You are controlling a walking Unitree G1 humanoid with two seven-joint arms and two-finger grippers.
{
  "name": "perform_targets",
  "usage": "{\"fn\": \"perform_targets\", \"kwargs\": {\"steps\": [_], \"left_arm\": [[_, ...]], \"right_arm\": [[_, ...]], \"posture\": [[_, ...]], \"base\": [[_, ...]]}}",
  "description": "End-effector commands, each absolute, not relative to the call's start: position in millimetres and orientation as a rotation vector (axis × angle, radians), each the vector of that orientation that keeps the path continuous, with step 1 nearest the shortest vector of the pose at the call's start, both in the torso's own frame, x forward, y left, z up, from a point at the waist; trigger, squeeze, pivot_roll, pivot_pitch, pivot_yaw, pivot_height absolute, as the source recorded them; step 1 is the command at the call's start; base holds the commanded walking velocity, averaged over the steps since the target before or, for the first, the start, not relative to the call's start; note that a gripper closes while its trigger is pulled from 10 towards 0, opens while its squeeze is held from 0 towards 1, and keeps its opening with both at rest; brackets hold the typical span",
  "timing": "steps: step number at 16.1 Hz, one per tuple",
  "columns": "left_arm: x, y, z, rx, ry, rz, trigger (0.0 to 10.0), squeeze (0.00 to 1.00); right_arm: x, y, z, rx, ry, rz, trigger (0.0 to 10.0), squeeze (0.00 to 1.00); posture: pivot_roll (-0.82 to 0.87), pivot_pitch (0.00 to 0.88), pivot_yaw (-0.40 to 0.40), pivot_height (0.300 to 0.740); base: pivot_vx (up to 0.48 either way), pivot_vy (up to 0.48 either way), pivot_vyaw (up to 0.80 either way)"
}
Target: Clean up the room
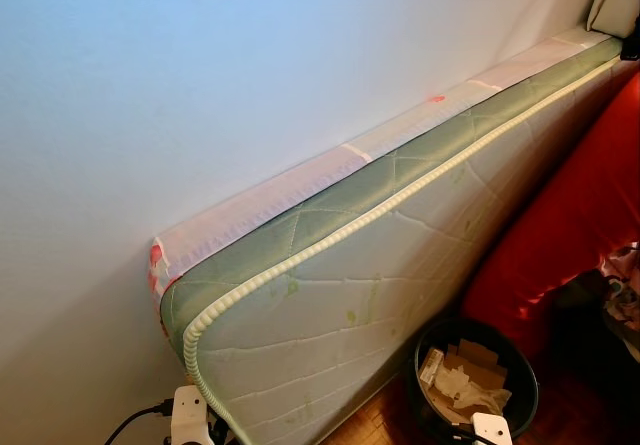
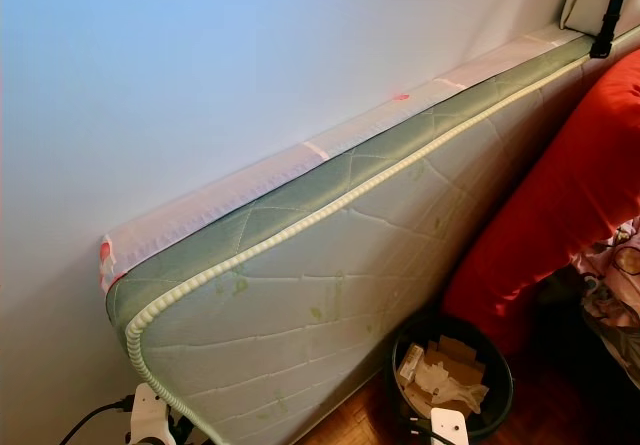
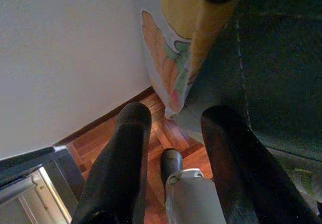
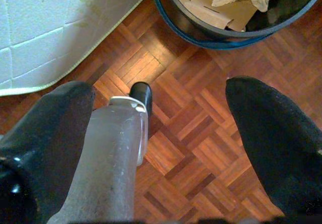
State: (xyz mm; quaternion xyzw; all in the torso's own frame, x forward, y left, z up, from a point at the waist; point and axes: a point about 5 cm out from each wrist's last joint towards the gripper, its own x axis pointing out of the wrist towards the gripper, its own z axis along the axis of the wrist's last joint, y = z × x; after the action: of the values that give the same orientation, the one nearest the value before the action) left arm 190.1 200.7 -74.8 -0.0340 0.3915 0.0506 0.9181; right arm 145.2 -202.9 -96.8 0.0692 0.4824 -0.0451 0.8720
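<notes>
Both tools, left [image 3: 173, 148] and right [image 4: 161, 133], hang released; stepping forward risks kicking the full bin [image 1: 475, 380] beside the mattress [image 1: 380, 275].

The two eye views look down from the head at a mattress [image 1: 380, 265] standing against a wall [image 1: 200, 85]. Each wrist view looks down, close to the wood floor [image 4: 191, 133]. The right wrist view shares the bin [image 2: 450, 380] and maybe the mattress.
</notes>
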Motion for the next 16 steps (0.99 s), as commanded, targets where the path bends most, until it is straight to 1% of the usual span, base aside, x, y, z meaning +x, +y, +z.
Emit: {"fn": "perform_targets", "kwargs": {"steps": [1,12,15,16], "left_arm": [[198.0,208.8,-73.5,-0.014,0.933,0.047,10.0,0.0],[196.9,208.8,-74.1,0.011,0.944,0.036,10.0,0.0],[195.7,208.7,-74.9,0.008,0.948,0.038,10.0,0.0],[195.6,208.7,-74.9,0.008,0.949,0.038,10.0,0.0]], "right_arm": [[178.0,-208.3,-83.2,0.168,0.977,-0.074,10.0,0.0],[177.1,-208.5,-83.6,0.163,0.98,-0.071,10.0,0.0],[178.8,-209.5,-82.3,0.099,0.969,-0.036,10.0,0.0],[179.1,-210.1,-82.1,0.079,0.969,-0.032,10.0,0.0]], "posture": [[-0.03,0.0,-0.002,0.74],[-0.03,0.0,-0.003,0.74],[-0.03,0.0,-0.002,0.74],[-0.03,0.0,-0.002,0.74]], "base": [[0.0,0.0,0.0],[0.0,0.0,0.0],[0.0,0.0,0.0],[0.0,0.0,0.8]]}}
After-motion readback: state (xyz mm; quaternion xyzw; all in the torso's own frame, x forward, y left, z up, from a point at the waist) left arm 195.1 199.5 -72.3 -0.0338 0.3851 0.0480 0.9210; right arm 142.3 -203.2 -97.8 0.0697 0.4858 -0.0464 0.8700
